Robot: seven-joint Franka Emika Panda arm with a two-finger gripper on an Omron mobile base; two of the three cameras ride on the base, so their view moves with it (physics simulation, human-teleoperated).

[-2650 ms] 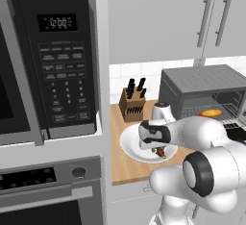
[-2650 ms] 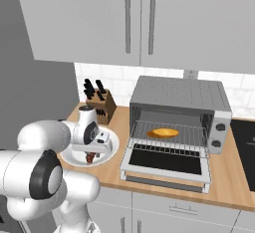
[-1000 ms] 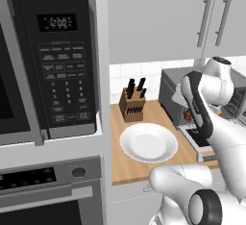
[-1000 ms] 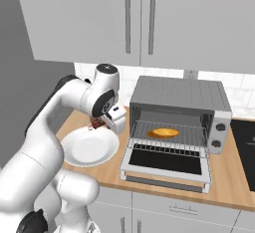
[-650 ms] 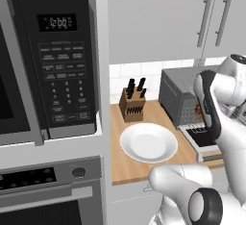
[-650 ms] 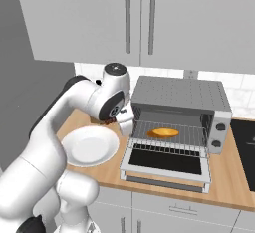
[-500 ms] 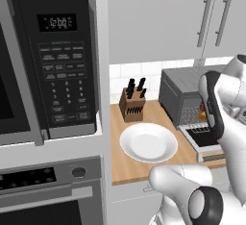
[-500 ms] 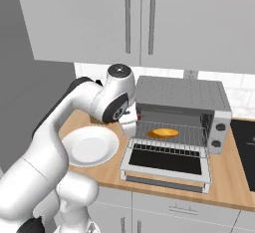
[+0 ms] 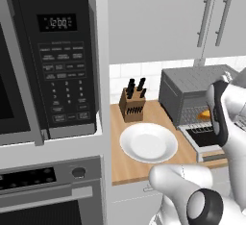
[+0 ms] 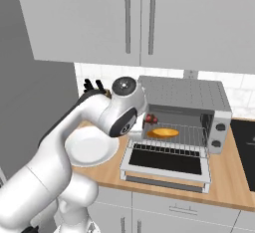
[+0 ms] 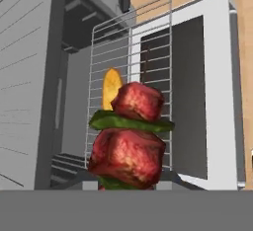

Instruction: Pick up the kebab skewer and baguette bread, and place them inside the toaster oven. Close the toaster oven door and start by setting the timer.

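Two items to load, one already in: baguette bread (image 10: 163, 133) lying on the wire rack (image 10: 172, 138) inside the toaster oven (image 10: 182, 108), kebab skewer (image 11: 131, 138) clamped in the gripper (image 10: 145, 121) and carried at the left edge of the oven mouth, above the rack. Step in hand, by judgement: inserting the skewer.

Largest to smallest:
- Toaster oven: grey ribbed-top box at the far right of the tabletop (image 9: 125, 164), cavity open, knobs down its right side.
- Toaster oven door (image 10: 167, 163): dropped flat toward the near side, dark glass facing up, light grey frame.
- Plate (image 9: 148, 143): white, bare, left of the oven, near the knife block (image 9: 132, 102).
- Baguette bread: stubby golden-orange loaf, about mid-rack.
- Kebab skewer: two dark red meat chunks with green slices between, seen side-on in the hand view; bottom end cut off at the view's edge.

Next move, probably: push further in over the rack, lower beside the bread without knocking it, release, back out clear of the door. Then lift the door shut by its handle and turn the timer knob. Which knob is the timer: cannot tell.

Risk: skewer close to the left cavity wall; little margin.
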